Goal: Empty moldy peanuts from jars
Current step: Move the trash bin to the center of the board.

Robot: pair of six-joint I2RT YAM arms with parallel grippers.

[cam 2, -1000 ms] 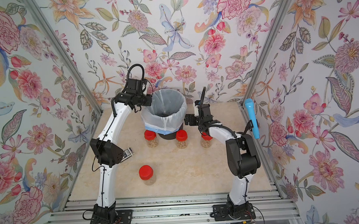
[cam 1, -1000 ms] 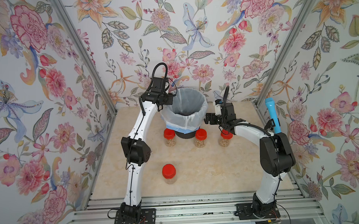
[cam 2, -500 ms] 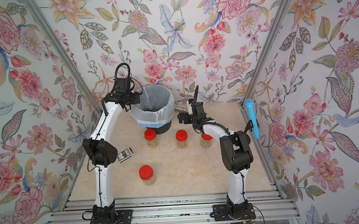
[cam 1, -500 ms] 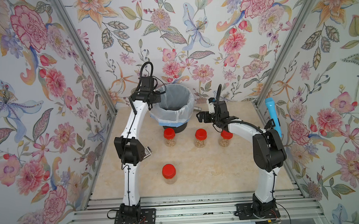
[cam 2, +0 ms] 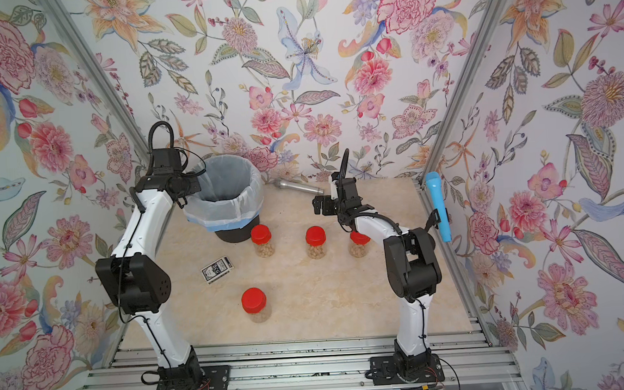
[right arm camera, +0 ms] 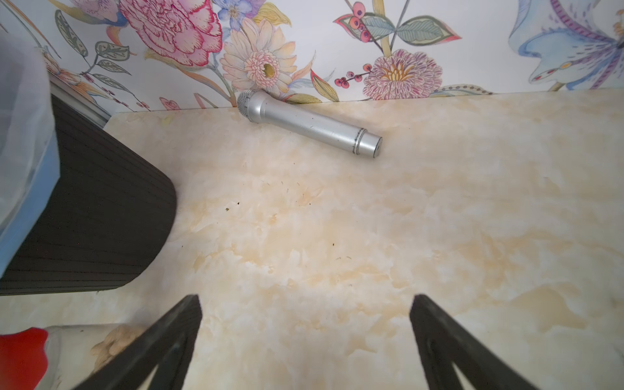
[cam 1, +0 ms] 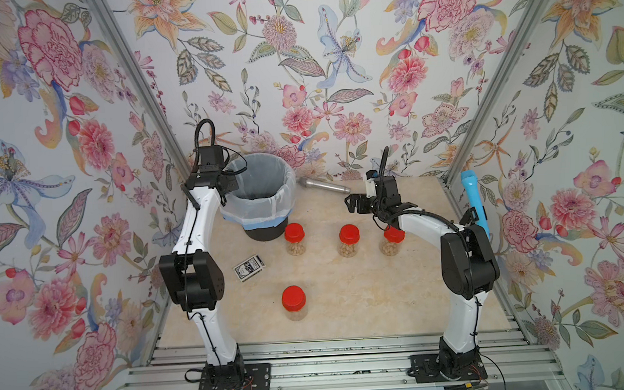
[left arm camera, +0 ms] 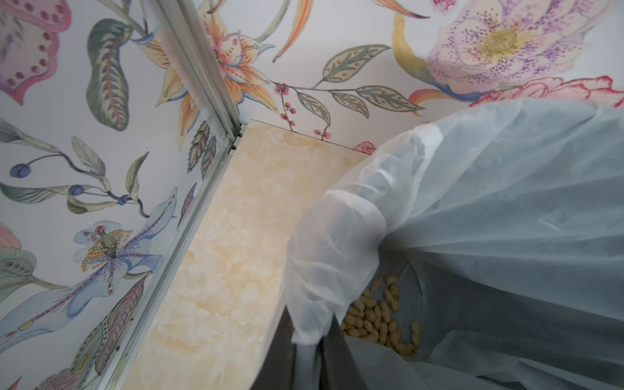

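Quick count, left to right: two arms, one black bin [cam 1: 265, 232] lined with a white bag [cam 1: 256, 210], one deck of cards [cam 1: 249, 267], four red-lidded jars and two mics, a silver mic [cam 1: 324, 186] and a blue mic [cam 1: 474, 202].

Three jars stand in a row on the counter [cam 1: 363, 292] to the right of the bin: the left jar [cam 1: 294, 241], the middle jar [cam 1: 349, 241] and the right jar [cam 1: 392, 245]. The front jar [cam 1: 294, 307] sits alone nearer the arm bases. All four have their lids on and the row clearly holds moldy peanuts [cam 1: 295, 249]. There's another little heap at the bottom of the bag in the left wrist view.

Versus a second ago, the bin now sits further left, toward the back corner. That uncovers the silver mic by the back wall, and the cards show now that the left arm [cam 1: 198, 224] has swung off them. The jars haven't budged.

The left jaws are pressed together on the white bag at the bin's rim — you can see the plastic bunched between them. The right jaws have barely moved, only spread wider. They now gape over bare counter, holding nothing. The blue mic leans at the right wall.
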